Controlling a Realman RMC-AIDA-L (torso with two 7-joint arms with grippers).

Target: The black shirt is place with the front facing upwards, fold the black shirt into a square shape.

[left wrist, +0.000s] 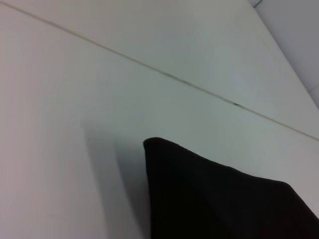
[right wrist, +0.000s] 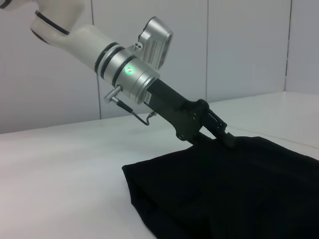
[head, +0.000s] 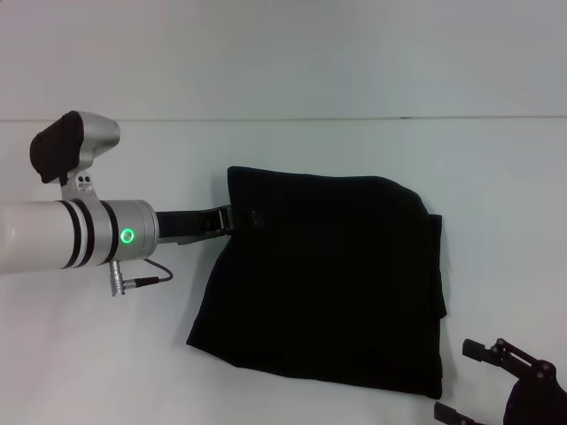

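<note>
Right tool (head: pixel 496 376) sits low by the near right corner, jaws apart and empty. Black shirt (head: pixel 328 283) on the white table (head: pixel 292 150) looks already folded squarish; left tool (head: pixel 244 219) reaches its left edge, can't tell its grip

We see the shirt (head: pixel 328 283) plain black, no print showing, on a white table (head: pixel 292 150). Our left arm (head: pixel 53 235) is white and silver with black bands and a green light; both grippers are black.
</note>
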